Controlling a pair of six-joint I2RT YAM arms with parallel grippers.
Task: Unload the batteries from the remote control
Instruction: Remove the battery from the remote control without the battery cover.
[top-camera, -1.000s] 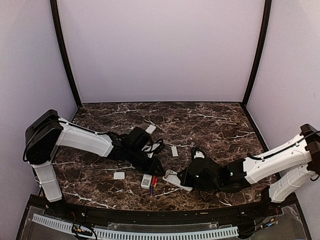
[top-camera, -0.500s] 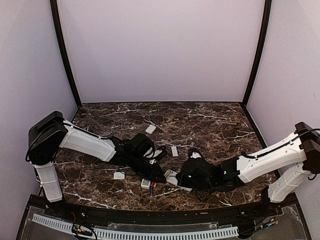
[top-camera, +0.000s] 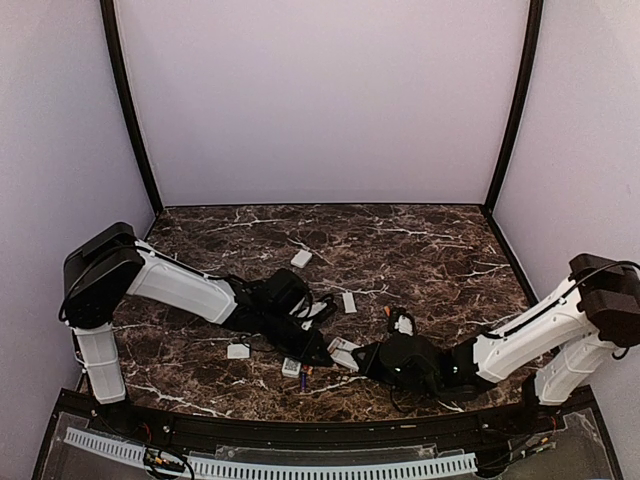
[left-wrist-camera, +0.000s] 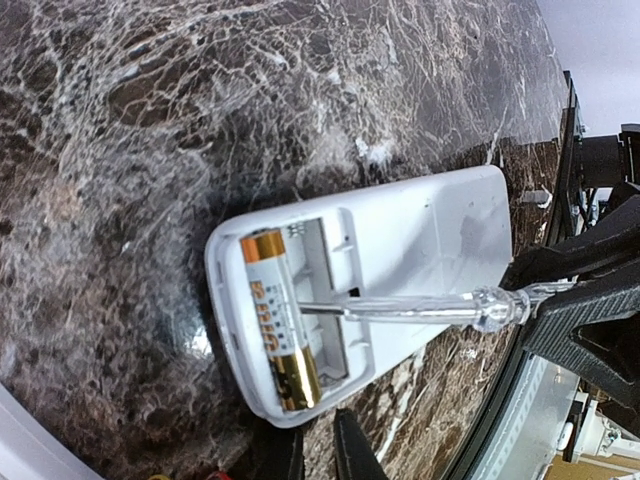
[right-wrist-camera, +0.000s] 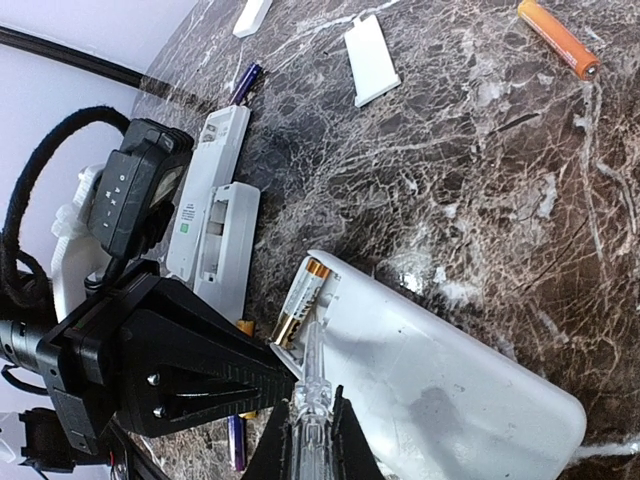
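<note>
The right gripper (right-wrist-camera: 308, 445) is clamped on a clear-handled screwdriver (right-wrist-camera: 308, 392), its tip inside the open compartment of the white remote control (left-wrist-camera: 430, 240), which lies back-up on the marble table (left-wrist-camera: 150, 130). One gold-and-orange battery (left-wrist-camera: 278, 322) sits in that compartment. The left gripper (left-wrist-camera: 318, 458) is at that end, fingers nearly together; whether they pinch the remote cannot be told.

We are seeing a white-shelled left arm (top-camera: 180, 287) and right arm (top-camera: 520, 340), black joints, looping black cables (right-wrist-camera: 40, 150), screwed black fingers (right-wrist-camera: 190, 375)
</note>
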